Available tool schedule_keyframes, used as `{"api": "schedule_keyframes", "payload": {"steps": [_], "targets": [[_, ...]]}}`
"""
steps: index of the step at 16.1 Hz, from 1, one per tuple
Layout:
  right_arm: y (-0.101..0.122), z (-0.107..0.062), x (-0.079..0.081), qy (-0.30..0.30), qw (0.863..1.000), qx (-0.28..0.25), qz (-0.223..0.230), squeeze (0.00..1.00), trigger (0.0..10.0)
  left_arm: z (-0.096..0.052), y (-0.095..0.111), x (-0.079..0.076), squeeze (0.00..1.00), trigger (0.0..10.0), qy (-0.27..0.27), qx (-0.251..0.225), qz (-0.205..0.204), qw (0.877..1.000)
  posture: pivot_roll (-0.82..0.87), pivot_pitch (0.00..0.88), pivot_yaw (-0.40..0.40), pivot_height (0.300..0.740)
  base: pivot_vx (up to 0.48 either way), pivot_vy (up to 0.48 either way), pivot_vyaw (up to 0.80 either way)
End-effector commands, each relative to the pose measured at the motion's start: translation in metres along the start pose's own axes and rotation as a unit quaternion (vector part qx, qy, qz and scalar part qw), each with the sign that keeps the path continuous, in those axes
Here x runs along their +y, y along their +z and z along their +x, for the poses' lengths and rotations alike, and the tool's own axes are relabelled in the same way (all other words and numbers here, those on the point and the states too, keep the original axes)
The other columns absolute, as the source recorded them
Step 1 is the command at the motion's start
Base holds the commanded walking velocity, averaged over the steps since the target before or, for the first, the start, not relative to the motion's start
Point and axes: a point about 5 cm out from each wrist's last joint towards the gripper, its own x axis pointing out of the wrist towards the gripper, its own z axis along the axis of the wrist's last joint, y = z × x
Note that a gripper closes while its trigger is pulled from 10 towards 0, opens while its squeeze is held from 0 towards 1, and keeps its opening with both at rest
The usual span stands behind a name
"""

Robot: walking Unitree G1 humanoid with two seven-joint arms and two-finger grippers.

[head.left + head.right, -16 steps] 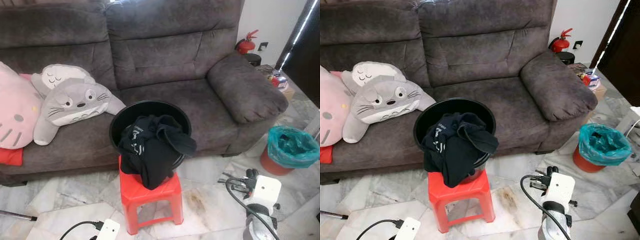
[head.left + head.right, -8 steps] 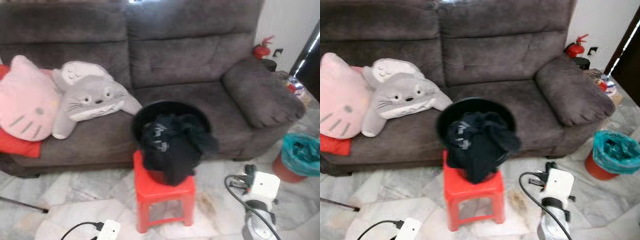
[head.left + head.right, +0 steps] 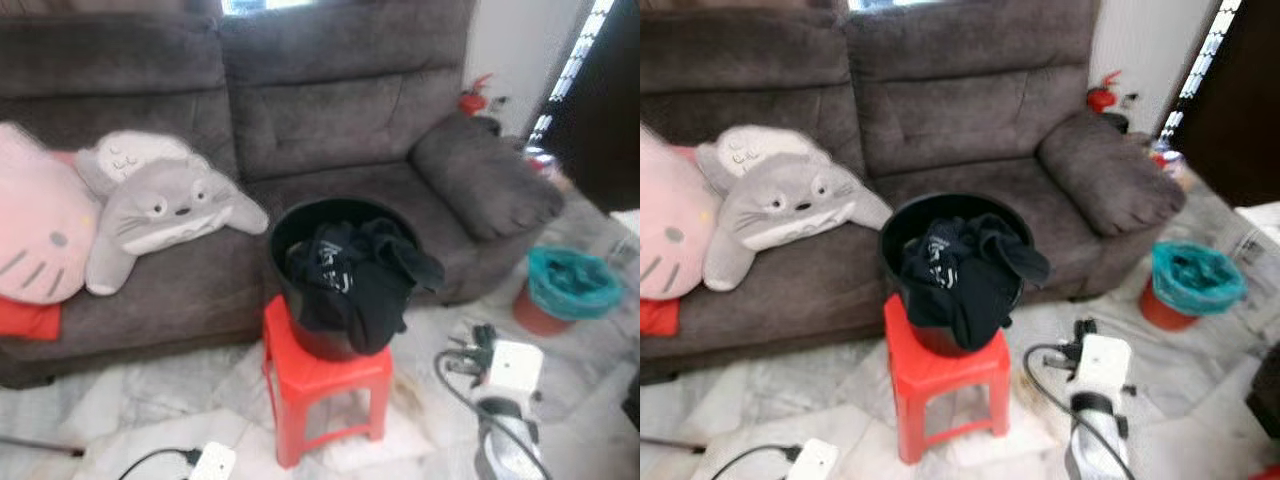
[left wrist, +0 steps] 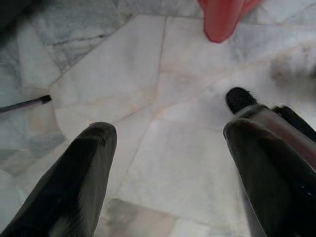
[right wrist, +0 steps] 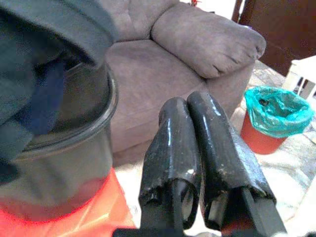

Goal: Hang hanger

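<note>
A black bucket stands on a red plastic stool in front of a dark grey sofa. Dark clothes are heaped in the bucket and spill over its front rim. My right gripper is shut with nothing between its fingers; it is held low to the right of the stool, level with the bucket's wall. Its white wrist sits at the lower right. My left gripper is open and empty, hanging just above the marble floor near a stool leg.
A grey plush and a pink plush lie on the sofa's left seat. A red bin with a teal liner stands on the floor at the right. A fire extinguisher is behind the armrest. A thin dark rod lies on the floor.
The head camera has swung about, shifting and blurring the whole scene. The bucket, stool and clothes keep their places, and both arms have moved.
</note>
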Motion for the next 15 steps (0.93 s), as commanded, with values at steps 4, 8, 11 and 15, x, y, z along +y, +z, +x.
{"api": "schedule_keyframes", "payload": {"steps": [4, 8, 11, 15], "targets": [[-0.001, 0.001, -0.003, -0.001, 1.0, 0.0, -0.003, 0.0, 10.0, 0.0, 0.001, -0.002, 0.0, 10.0, -0.002, -0.001, -0.002, 1.0, -0.22, 0.004, 0.033, 0.74, 0.0, 0.213, 0.0], [0.0, 0.0, -0.001, 0.006, 1.0, -0.005, -0.009, 0.0, 10.0, 0.0, 0.002, -0.002, 0.0, 10.0, -0.005, -0.004, 0.004, 1.0, -0.23, 0.005, 0.033, 0.74, 0.0, 0.0, 0.0], [0.001, -0.002, -0.001, 0.008, 1.0, -0.007, -0.011, 0.0, 10.0, 0.0, 0.002, -0.002, 0.0, 10.0, -0.008, -0.008, 0.003, 1.0, -0.23, 0.006, 0.034, 0.74, 0.0, 0.0, 0.0], [0.01, -0.002, -0.001, 0.013, 0.999, -0.028, -0.016, 0.0, 10.0, 0.0, 0.002, -0.003, 0.0, 10.0, -0.008, -0.008, 0.0, 1.0, -0.23, 0.007, 0.034, 0.74, 0.0, 0.0, 0.0]]}}
